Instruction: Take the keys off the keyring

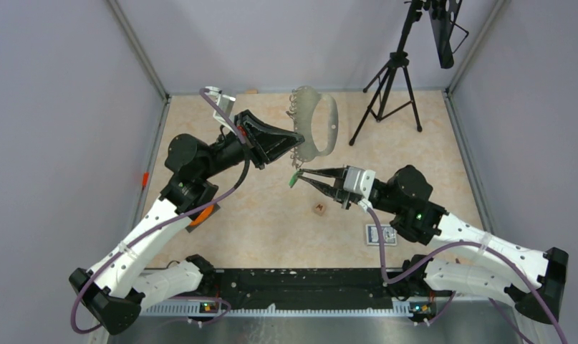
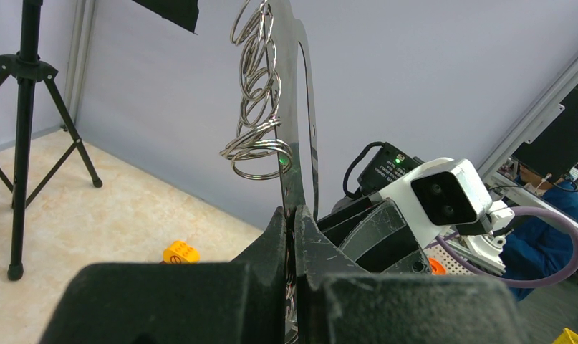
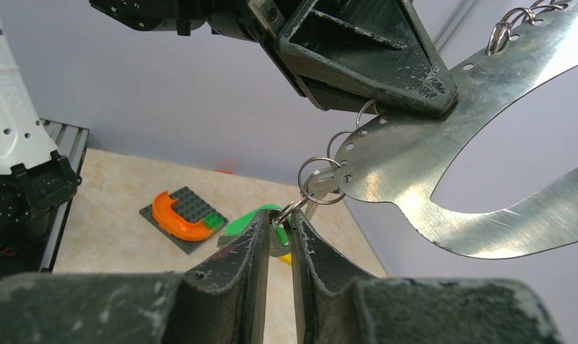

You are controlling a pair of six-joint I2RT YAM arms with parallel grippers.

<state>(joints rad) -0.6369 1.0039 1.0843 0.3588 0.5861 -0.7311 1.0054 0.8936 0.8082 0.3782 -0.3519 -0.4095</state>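
From above, we see the left gripper (image 1: pixel 294 142) clamped tight on the left edge of the keyring (image 1: pixel 321 125). It holds the flat grey loop in the air above the far side of the table (image 1: pixel 257 229), probably to brace it while the other arm pulls. At six o'clock from that clamp, the right gripper (image 1: pixel 301 174) reaches in with its jaws nearly together. The green key (image 1: pixel 293 179) hangs at its tip. A brown cube (image 1: pixel 319 208) lies on the table at five o'clock from the key, well apart. A tripod (image 1: pixel 389 93) stands at two o'clock, clear of both arms.

From the left wrist, we see the keyring (image 2: pixel 293 129) edge-on, rising toward twelve o'clock out of the closed left gripper (image 2: pixel 294 222). Small rings (image 2: pixel 253 93) hang in a stack along its left edge. The tripod (image 2: pixel 24 107) is at nine o'clock and a yellow block (image 2: pixel 180 252) at seven o'clock.

From the right wrist, we see the right gripper (image 3: pixel 277 229) with only a slim gap between its jaws. It appears to pinch the green key (image 3: pixel 253 218) where the key hangs from a small ring (image 3: pixel 318 179). That ring threads a hole in the keyring (image 3: pixel 415 158) at two o'clock. The left gripper (image 3: pixel 386 86) grips the keyring from twelve o'clock. We judge the crowded neighbouring rings to be the main obstacle. An orange and grey block (image 3: pixel 185 215) sits on the table at nine o'clock, out of the way.
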